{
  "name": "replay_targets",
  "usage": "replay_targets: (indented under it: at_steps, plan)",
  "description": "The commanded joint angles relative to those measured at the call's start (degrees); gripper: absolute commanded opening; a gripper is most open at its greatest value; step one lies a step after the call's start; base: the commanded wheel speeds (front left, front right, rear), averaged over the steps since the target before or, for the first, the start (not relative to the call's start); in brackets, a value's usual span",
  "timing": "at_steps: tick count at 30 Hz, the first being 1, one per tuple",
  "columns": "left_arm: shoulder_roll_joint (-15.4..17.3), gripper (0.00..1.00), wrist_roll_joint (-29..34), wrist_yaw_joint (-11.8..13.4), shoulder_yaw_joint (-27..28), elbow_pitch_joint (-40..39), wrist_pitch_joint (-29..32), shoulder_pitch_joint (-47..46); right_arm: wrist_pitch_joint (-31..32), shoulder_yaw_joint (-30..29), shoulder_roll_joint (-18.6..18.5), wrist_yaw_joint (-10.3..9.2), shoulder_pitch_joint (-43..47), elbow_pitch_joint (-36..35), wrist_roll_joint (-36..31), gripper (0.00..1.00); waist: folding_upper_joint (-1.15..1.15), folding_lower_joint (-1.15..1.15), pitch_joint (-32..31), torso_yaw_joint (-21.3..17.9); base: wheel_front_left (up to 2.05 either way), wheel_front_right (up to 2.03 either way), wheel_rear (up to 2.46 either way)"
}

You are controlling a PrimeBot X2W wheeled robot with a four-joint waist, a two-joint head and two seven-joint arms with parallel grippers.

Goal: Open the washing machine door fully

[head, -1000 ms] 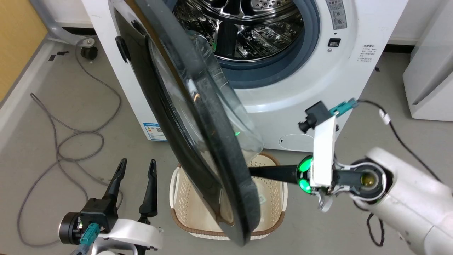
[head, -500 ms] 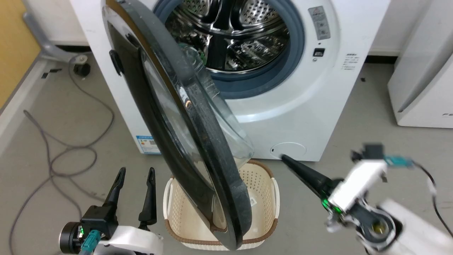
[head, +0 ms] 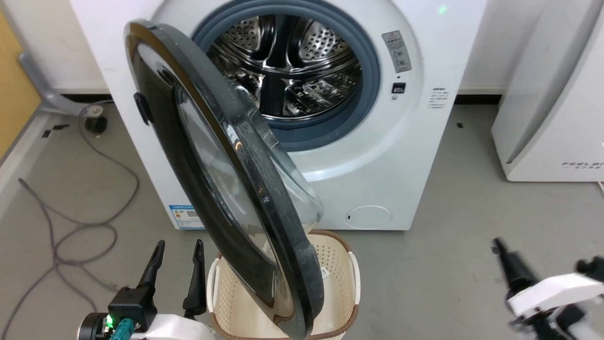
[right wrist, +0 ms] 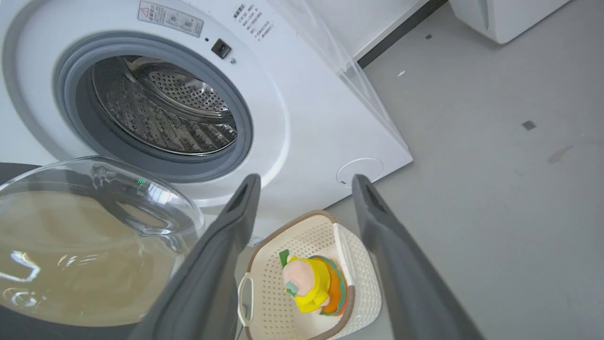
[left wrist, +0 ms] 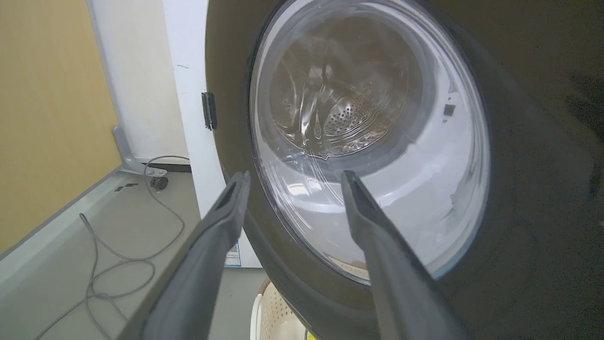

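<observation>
The white washing machine (head: 377, 156) stands ahead with its steel drum exposed. Its door (head: 264, 189), a glossy black disc with a bulging clear window, hangs from the left side and juts out edge-on toward me. My left gripper (head: 178, 250) stands open at the lower left, just left of the door's outer face, touching nothing. In the left wrist view the door (left wrist: 519, 141) looms close beyond the open left gripper (left wrist: 293, 177). My right gripper (right wrist: 304, 182) is open and empty, well off the door (right wrist: 94, 226); one dark finger (head: 512, 269) shows blurred at the lower right.
A cream perforated basket (head: 342, 264) sits on the floor under the door's lower edge, with a yellow and orange toy (right wrist: 311, 283) inside. A white FEELAIR appliance (head: 552, 108) stands at the right. A grey cable (head: 71, 231) loops over the floor at the left.
The right gripper has pulled away from the door's inner side, dropped to the lower right and opened. The head camera has drawn back. The left gripper is unchanged.
</observation>
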Motion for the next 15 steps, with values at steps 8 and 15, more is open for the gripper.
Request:
replay_targets:
  at_steps: [8,15]
  plan:
    - [0.88,1.0,-0.32,0.16,0.2,0.3,-0.32,1.34,-0.23,-31.92,11.28,0.06,8.03,-8.18,-47.2,1.0,0.0,0.01,-0.78,-0.59,0.0,0.0,0.0]
    - [1.3,1.0,-0.39,0.3,0.09,0.42,-0.32,1.4,0.89,-41.1,22.83,0.06,19.51,-30.41,-76.65,1.0,0.0,0.01,-0.49,-0.24,0.0,0.0,0.0]
